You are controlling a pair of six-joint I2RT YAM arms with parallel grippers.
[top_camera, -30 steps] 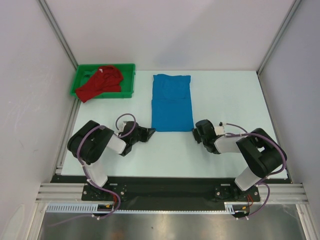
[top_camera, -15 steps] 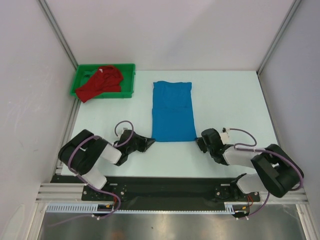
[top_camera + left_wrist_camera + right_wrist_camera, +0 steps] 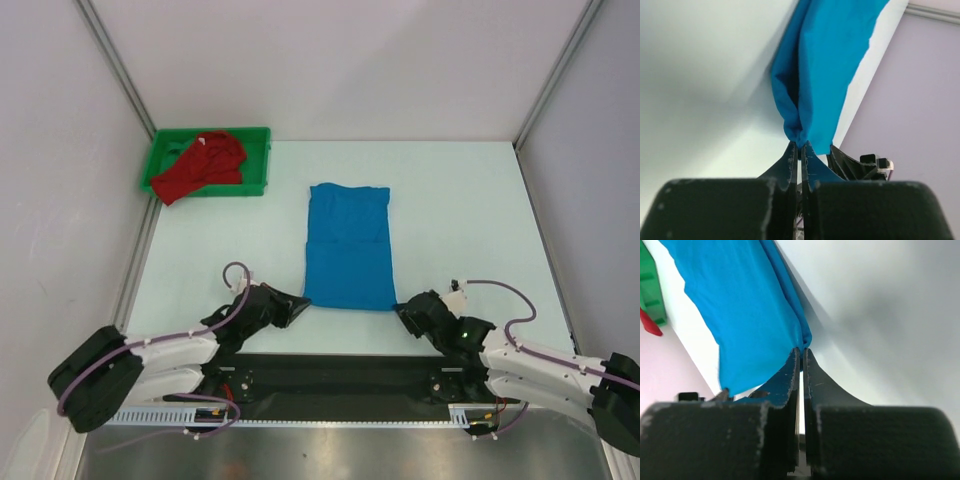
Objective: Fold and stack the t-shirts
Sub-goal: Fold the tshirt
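Observation:
The bright blue t-shirt (image 3: 348, 245) lies as a long folded strip on the white table, near the front edge. My left gripper (image 3: 303, 298) is shut on its near left corner, which shows pinched between the jaws in the left wrist view (image 3: 800, 144). My right gripper (image 3: 397, 310) is shut on its near right corner, seen pinched in the right wrist view (image 3: 801, 349). Both arms lie low and stretched toward the table's front. The red t-shirt (image 3: 203, 165) lies crumpled in the green tray (image 3: 255, 160) at the back left, one end hanging over the tray's edge.
The white table (image 3: 460, 210) is bounded by light walls with metal corner posts on the left, right and back. The black base rail (image 3: 330, 380) of the arms runs along the front edge. The green tray stands against the left wall.
Both grippers have drawn back toward the table's front edge, dragging the blue t-shirt's near edge with them. The arms have flattened and stretched out. The red t-shirt has not moved.

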